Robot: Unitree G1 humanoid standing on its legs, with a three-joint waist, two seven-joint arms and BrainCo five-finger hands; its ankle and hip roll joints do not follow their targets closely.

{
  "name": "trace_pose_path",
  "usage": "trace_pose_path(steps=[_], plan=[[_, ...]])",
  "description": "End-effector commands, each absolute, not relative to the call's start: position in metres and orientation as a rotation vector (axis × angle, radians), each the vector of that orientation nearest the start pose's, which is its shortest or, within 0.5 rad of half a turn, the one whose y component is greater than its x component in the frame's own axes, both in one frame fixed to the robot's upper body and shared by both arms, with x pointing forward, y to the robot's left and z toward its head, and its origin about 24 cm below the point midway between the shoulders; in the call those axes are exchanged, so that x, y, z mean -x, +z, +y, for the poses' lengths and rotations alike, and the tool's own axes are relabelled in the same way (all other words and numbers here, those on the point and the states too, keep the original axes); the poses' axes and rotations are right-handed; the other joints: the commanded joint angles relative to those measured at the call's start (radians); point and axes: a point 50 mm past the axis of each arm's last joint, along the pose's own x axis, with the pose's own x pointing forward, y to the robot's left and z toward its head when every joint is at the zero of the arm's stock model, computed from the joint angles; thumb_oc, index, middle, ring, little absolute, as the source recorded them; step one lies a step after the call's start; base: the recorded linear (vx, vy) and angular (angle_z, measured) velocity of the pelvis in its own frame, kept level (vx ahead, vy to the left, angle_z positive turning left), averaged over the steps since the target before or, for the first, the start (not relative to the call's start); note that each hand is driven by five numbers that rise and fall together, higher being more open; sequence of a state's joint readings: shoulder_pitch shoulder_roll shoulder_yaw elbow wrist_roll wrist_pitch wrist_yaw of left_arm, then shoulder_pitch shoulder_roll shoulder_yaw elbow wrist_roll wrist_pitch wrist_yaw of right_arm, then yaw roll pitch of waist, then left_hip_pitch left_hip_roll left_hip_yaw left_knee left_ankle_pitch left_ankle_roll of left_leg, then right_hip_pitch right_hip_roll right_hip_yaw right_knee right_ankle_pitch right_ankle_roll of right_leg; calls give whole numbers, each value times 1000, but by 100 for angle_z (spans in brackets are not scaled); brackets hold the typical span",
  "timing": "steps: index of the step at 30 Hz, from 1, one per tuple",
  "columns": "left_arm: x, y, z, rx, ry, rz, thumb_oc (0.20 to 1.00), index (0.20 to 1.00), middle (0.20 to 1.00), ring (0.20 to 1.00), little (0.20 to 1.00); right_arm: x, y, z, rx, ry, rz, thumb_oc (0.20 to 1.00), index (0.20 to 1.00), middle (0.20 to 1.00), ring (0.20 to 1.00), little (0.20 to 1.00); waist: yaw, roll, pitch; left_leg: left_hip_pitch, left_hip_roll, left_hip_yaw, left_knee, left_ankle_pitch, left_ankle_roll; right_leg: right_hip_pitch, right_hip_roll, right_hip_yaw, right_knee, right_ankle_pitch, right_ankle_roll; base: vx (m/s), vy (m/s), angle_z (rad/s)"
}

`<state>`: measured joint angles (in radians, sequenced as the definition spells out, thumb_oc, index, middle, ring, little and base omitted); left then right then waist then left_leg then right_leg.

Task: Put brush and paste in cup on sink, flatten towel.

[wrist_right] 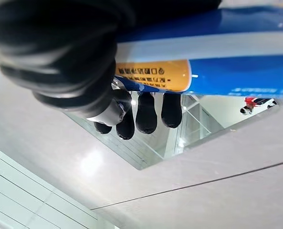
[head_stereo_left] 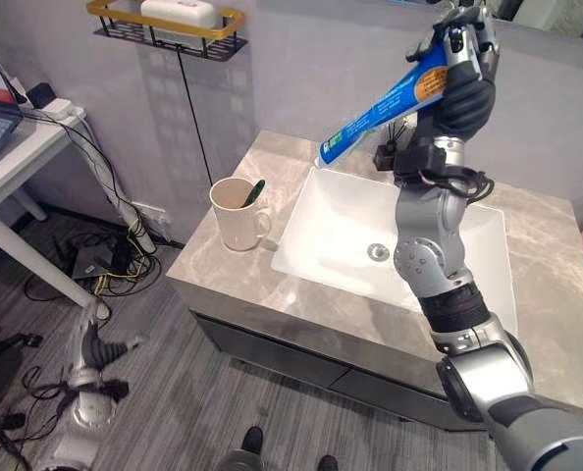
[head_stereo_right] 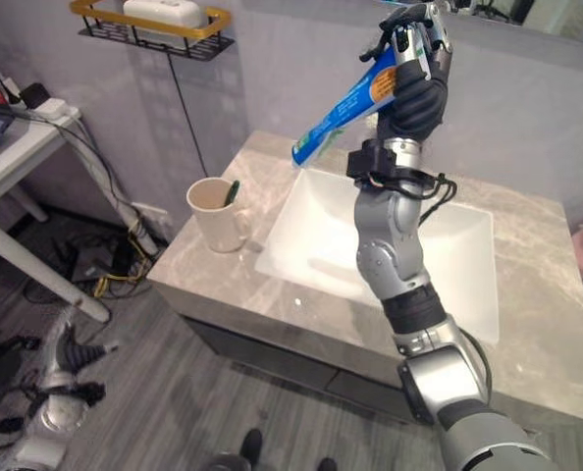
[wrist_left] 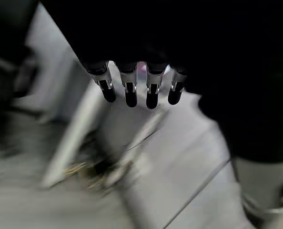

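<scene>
grey walls back a marble-look vanity counter (head_stereo_left: 223, 270) with a white rectangular sink (head_stereo_left: 311, 245) set into it. near the counter's left corner stands a cream cup (head_stereo_left: 235, 218) with a handle, upright, and a green brush (head_stereo_left: 253, 192) leans inside it with its end poking above the rim.

the right hand (head_stereo_left: 465, 83) is raised high above the far side of the basin, close to the wall, its fingers curled round the upper, crimped end of a blue and orange toothpaste tube (head_stereo_left: 390, 98). the tube slants down toward the left, its white cap end hanging in the air above the sink's back left corner, well apart from the cup. in the right wrist view the dark fingertips (wrist_right: 146, 114) wrap under the tube (wrist_right: 217, 62), with wall and a mirror edge behind.

the left hand (head_stereo_left: 97, 345) hangs low by the floor, left of the vanity; its wrist view shows the fingers (wrist_left: 132, 90) relaxed and fairly straight, holding nothing.

on the wall above the cup a black and gold wire shelf (head_stereo_left: 164, 29) carries a white box. a white desk (head_stereo_left: 22, 157) stands at the left, with a tangle of cables (head_stereo_left: 105, 260) on the grey wood-look floor beneath it.
</scene>
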<state>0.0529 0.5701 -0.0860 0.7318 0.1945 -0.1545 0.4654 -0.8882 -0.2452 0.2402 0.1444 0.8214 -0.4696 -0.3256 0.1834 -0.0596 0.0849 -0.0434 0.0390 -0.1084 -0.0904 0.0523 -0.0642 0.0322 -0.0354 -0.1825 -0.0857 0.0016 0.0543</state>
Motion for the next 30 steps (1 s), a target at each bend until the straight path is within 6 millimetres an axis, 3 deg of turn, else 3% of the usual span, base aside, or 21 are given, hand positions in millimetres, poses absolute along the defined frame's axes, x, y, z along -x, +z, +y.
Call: trace_pose_path(steps=[1, 2, 3, 6, 9, 10, 11, 13, 14, 16, 18, 23, 30], plan=[[-184, -45, 331, -928, 375, 473, 1000, 1000, 1000, 1000, 1000, -316, 325, -96, -700, 306, -981, 200, 200, 200, 200, 200, 8, -47, -55, -29, -17, 23, 3, -2, 18, 14, -80, 59, 25, -11, 59, -3, 34, 7], [-171, -64, 328, -927, 341, 578, 1000, 1000, 1000, 1000, 1000, -315, 329, -89, -693, 326, -981, 200, 200, 200, 200, 200, 7, -51, -52, -36, -18, 25, 3, -1, 20, 5, -80, 60, 26, -8, 60, -3, 34, 7], [-171, -64, 327, -927, 341, 577, 1000, 1000, 1000, 1000, 1000, -315, 329, -89, -693, 326, -982, 200, 200, 200, 200, 200, 7, -51, -52, -36, -18, 25, 3, -1, 20, 5, -80, 60, 26, -8, 60, -4, 30, 4], [-148, -96, 314, -912, 263, 751, 1000, 1000, 1000, 1000, 1000, -315, 336, -75, -701, 355, -976, 200, 200, 200, 200, 200, 5, -60, -44, -48, -19, 28, 3, 0, 24, -7, -82, 66, 25, -1, 63, -5, 26, 1], [-130, -114, 307, -845, 270, 882, 1000, 1000, 1000, 1000, 1000, -314, 341, -69, -703, 367, -980, 200, 200, 200, 200, 200, 6, -65, -40, -60, -20, 25, 3, 2, 24, -16, -83, 66, 24, 2, 63, 0, 22, -2], [-131, -114, 307, -845, 270, 881, 1000, 1000, 1000, 1000, 1000, -314, 341, -69, -703, 367, -980, 200, 200, 200, 200, 200, 6, -64, -41, -60, -20, 24, 3, 3, 24, -16, -83, 65, 24, 2, 63, -4, 39, 3], [-116, -124, 303, -796, 283, 976, 1000, 1000, 1000, 1000, 1000, -314, 342, -68, -694, 367, -981, 200, 200, 200, 200, 200, 7, -67, -37, -68, -21, 22, 3, 4, 24, -22, -85, 64, 23, 5, 64, 0, 31, 5], [-110, -129, 301, -782, 279, 1015, 1000, 1000, 1000, 1000, 1000, -314, 343, -67, -692, 372, -979, 200, 200, 200, 200, 200, 8, -67, -37, -73, -23, 21, 3, 5, 24, -26, -86, 64, 22, 5, 65, 5, 33, 3], [-97, -134, 301, -747, 299, 1086, 1000, 1000, 1000, 1000, 1000, -314, 344, -67, -680, 377, -987, 200, 200, 200, 200, 200, 11, -71, -36, -80, -25, 18, 3, 5, 25, -28, -89, 63, 20, 9, 65, 0, 0, 0], [-94, -136, 299, -744, 290, 1097, 1000, 1000, 1000, 1000, 1000, -313, 346, -67, -674, 379, -990, 200, 200, 200, 200, 200, 13, -71, -35, -83, -26, 18, 3, 4, 26, -30, -90, 64, 19, 10, 67, 0, 0, 0], [-77, -139, 303, -694, 343, 1173, 1000, 1000, 1000, 1000, 1000, -313, 346, -68, -660, 381, -996, 200, 200, 200, 200, 200, 20, -76, -33, -90, -30, 16, 3, 4, 28, -31, -93, 61, 15, 13, 69, 0, 0, 0], [-79, -139, 303, -658, 379, 1170, 1000, 1000, 1000, 1000, 1000, -312, 346, -69, -654, 382, -999, 200, 200, 200, 200, 200, 28, -79, -32, -95, -35, 11, 3, 3, 29, -32, -98, 56, 13, 15, 71, 28, 14, 2], [-105, -134, 296, -645, 367, 1066, 1000, 1000, 1000, 1000, 1000, -313, 351, -71, -648, 364, -1011, 200, 200, 200, 200, 200, 36, -85, -31, -102, -43, -2, 3, 2, 29, -27, -104, 45, 6, 19, 76, 23, 7, 3]])
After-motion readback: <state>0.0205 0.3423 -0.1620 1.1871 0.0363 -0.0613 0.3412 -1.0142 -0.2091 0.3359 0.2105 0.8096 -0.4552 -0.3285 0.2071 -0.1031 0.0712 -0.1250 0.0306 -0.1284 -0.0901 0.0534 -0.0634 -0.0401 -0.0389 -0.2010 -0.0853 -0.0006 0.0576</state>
